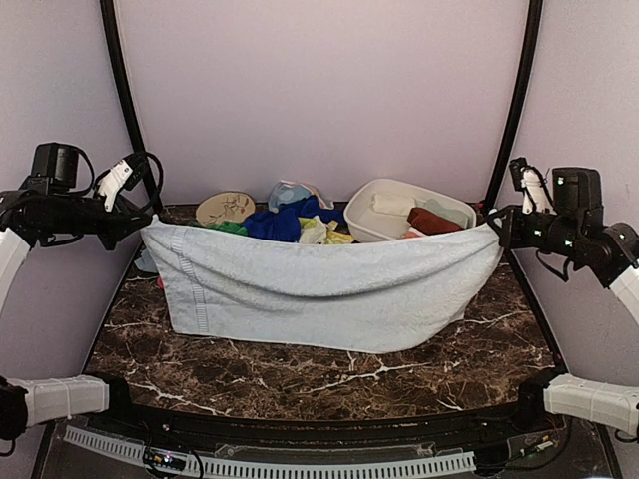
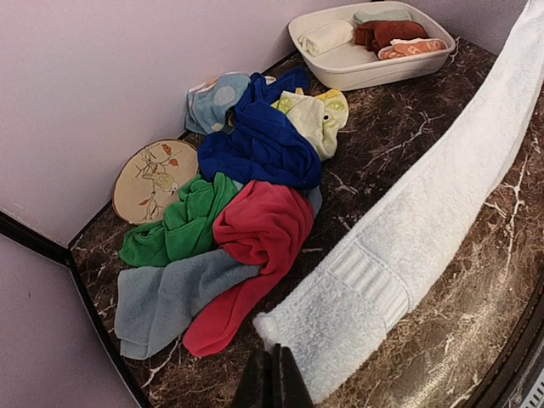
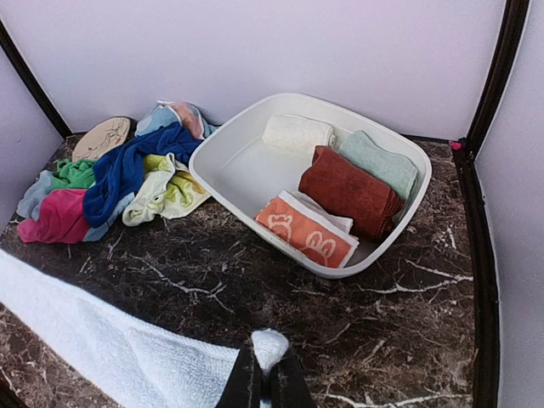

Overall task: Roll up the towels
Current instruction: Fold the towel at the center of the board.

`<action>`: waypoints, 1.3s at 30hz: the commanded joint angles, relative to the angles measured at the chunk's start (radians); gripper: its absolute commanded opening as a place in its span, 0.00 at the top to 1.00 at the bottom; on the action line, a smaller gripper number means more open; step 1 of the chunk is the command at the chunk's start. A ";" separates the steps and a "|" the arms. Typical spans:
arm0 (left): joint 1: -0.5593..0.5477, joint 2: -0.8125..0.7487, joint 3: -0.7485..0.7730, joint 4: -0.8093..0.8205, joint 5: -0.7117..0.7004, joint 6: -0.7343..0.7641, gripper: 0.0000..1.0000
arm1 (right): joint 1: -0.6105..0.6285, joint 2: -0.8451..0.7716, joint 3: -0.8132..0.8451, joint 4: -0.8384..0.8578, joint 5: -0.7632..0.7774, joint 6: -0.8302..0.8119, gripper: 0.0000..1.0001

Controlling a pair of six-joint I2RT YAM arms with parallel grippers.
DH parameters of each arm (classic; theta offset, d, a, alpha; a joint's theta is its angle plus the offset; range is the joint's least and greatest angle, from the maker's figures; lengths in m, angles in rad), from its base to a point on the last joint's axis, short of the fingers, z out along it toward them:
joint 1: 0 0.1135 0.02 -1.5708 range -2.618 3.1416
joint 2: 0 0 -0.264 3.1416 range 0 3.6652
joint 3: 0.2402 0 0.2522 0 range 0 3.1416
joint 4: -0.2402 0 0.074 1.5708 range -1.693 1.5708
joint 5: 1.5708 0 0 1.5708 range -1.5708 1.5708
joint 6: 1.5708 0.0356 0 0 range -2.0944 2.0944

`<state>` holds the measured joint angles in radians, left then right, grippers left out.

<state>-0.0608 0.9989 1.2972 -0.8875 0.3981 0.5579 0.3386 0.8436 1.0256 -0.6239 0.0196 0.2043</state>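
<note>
Clamped in left jaws at one upper corner and in right jaws at the other, both pairs shut tight on the terry: large white towel (image 1: 329,289). Hangs stretched between the two arms across the marble surface (image 1: 300,374), sagging mid-span, lower edge apparently resting on the stone.

Step judged: spreading flat ahead of rolling.

To do well:
- Lower both corners together, at even tension.
- Lay onto the bare near stretch, short of the loose heap behind.
- Avoid tucking the lower edge under.
- Let go only once flat and square.

Appearance: thick looped pile, woven band near the left end. Probably heavy and limp, prone to bunching.

Behind, back left, heaped and unrolled:
- royal blue towel (image 2: 263,144)
- pink-red towel (image 2: 255,229)
- green towel (image 2: 183,225)
- pale blue towel (image 2: 170,293)
- lime-yellow towel (image 2: 319,119)

Back right, in white basin (image 3: 246,170):
- small white roll (image 3: 296,133)
- rust-brown towel (image 3: 353,191), folded
- orange patterned cloth (image 3: 306,229)
</note>
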 commanded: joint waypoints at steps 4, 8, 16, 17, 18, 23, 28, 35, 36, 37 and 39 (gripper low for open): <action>0.004 -0.103 0.184 -0.289 0.073 0.030 1.00 | 0.004 -0.052 0.177 -0.183 -0.014 0.035 1.00; 0.005 -0.088 0.257 -0.341 0.054 0.033 1.00 | 0.005 -0.039 0.219 -0.212 0.001 0.043 1.00; 0.004 -0.061 -0.101 -0.093 -0.069 0.057 1.00 | 0.001 0.110 0.024 -0.064 0.036 0.035 1.00; 0.005 -0.038 -0.157 -0.008 -0.080 0.059 1.00 | -0.002 0.145 -0.002 -0.026 0.045 0.028 1.00; 0.006 -0.011 -0.205 0.066 -0.097 0.053 1.00 | -0.004 0.179 -0.023 0.018 0.052 0.016 1.00; 0.004 0.219 -0.268 0.346 -0.198 0.016 1.00 | -0.022 0.357 -0.077 0.214 0.071 -0.015 1.00; 0.005 0.430 -0.202 0.451 -0.247 0.002 1.00 | -0.029 0.482 -0.090 0.337 0.082 -0.051 1.00; 0.005 0.509 -0.167 0.499 -0.221 -0.007 1.00 | -0.032 0.568 -0.083 0.387 0.083 -0.086 1.00; 0.005 0.512 -0.167 0.501 -0.217 -0.010 1.00 | -0.033 0.573 -0.082 0.390 0.084 -0.088 1.00; 0.005 0.513 -0.166 0.503 -0.213 -0.012 1.00 | -0.033 0.577 -0.081 0.392 0.083 -0.088 1.00; 0.005 0.508 -0.169 0.500 -0.201 -0.017 1.00 | -0.034 0.583 -0.076 0.390 0.082 -0.086 1.00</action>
<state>-0.0608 1.5200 1.1011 -0.4198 0.1806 0.5598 0.3130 1.4200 0.9413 -0.2962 0.0868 0.1352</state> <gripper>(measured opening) 0.010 0.035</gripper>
